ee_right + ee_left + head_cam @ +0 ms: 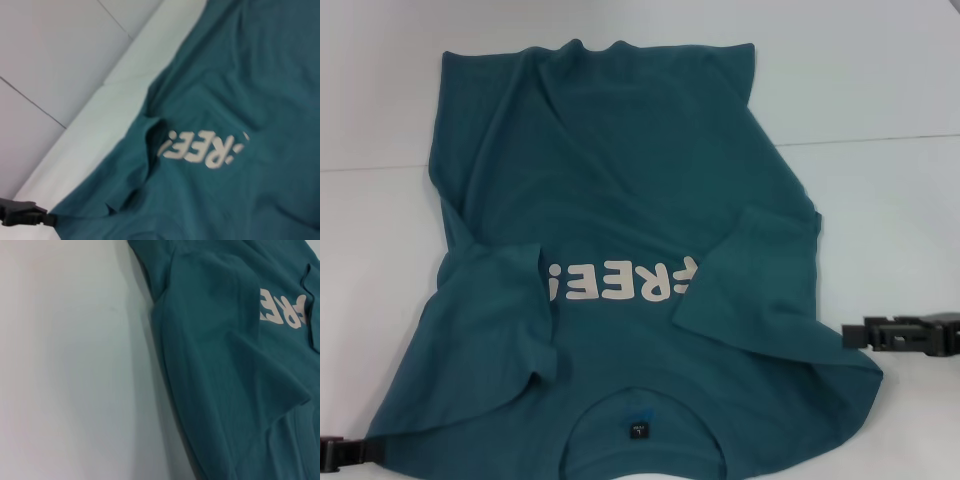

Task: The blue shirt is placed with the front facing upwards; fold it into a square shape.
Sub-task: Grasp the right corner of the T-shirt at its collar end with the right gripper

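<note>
Head view shows me the blue shirt (pixel 620 200) flat on the table (pixel 880 80), collar toward me, both sleeves folded in. My right gripper (pixel 855 335) sits at its shoulder edge, left gripper (pixel 335 455) at the opposite shoulder; the left one's fingers are closed; whether the right one's are apart, I cannot tell.

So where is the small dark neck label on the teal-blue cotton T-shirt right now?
In the head view the small dark neck label sits inside the collar of the teal-blue cotton T-shirt, at the shirt's near edge, roughly centred, below the off-white lettering.
</note>
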Controlling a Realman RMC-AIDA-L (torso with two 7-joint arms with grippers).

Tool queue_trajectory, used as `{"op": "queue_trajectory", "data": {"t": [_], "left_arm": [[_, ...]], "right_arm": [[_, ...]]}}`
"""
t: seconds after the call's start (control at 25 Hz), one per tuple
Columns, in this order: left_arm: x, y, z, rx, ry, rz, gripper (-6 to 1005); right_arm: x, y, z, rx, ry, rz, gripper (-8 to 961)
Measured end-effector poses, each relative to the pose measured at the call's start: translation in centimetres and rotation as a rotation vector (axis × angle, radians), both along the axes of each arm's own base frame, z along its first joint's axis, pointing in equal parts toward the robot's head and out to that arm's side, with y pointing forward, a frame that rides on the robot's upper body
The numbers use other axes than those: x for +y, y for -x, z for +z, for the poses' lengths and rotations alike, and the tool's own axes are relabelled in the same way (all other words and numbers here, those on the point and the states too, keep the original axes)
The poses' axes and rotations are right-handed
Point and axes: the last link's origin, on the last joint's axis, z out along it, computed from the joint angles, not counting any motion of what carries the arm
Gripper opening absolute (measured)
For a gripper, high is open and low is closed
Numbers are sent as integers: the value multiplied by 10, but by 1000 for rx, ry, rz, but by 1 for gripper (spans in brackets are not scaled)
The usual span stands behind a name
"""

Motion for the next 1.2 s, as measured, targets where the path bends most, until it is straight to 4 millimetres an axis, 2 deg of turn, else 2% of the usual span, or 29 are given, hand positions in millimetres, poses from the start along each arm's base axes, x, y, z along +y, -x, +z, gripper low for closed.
{"op": "queue_trajectory", "data": {"t": [0.48, 0.96, 1.2], "left_arm": [[-1, -2, 0, -7, 2, -5, 26], [0, -3, -1, -11, 3, -7, 26], [2, -5, -2, -11, 8, -11, 27]], "right_arm": [[-22, -25, 20, -14, 39, -133, 881], [-19, -22, -12, -49, 66, -134, 880], [-14, -21, -20, -63, 43, -134, 833]]}}
